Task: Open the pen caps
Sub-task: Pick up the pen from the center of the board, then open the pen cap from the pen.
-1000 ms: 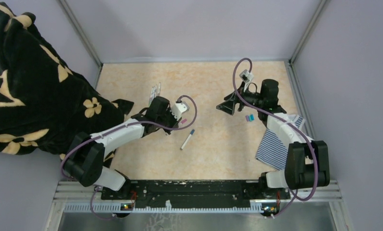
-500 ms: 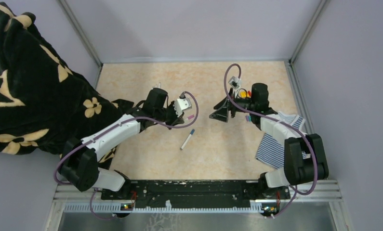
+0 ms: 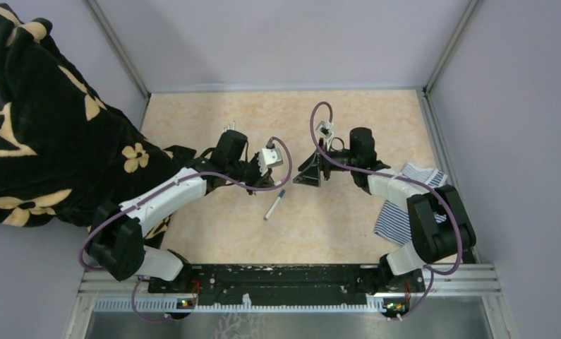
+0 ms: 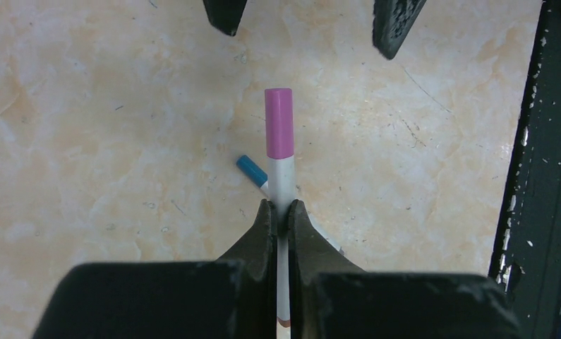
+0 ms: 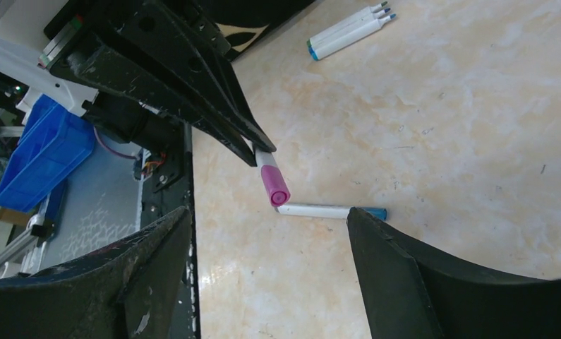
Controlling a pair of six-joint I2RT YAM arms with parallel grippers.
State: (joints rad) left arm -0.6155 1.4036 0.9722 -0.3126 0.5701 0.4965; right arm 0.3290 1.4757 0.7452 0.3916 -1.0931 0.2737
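left fingers (image 4: 278, 212) are pinching the white barrel of the pen (image 4: 282, 176), with the pink cap (image 4: 279, 123) sticking out free toward the right fingers (image 5: 267, 210). those are spread wide either side of the cap line and not touching it yet. this looks like the cap pull. bring the right fingers on until the pads cover the pink cap only, not the barrel. stay in line with the pen axis, close, then pull straight along it while the left holds. side load will likely lever the pen in the pinch. a blue-capped pen (image 3: 275, 204) lies on the counter (image 3: 348, 233) just below, still capped. three pens (image 5: 348, 32) further back look uncapped. versus a second ago: your right arm has swung in from the back right to mid-counter, and the left has shifted slightly to meet it.
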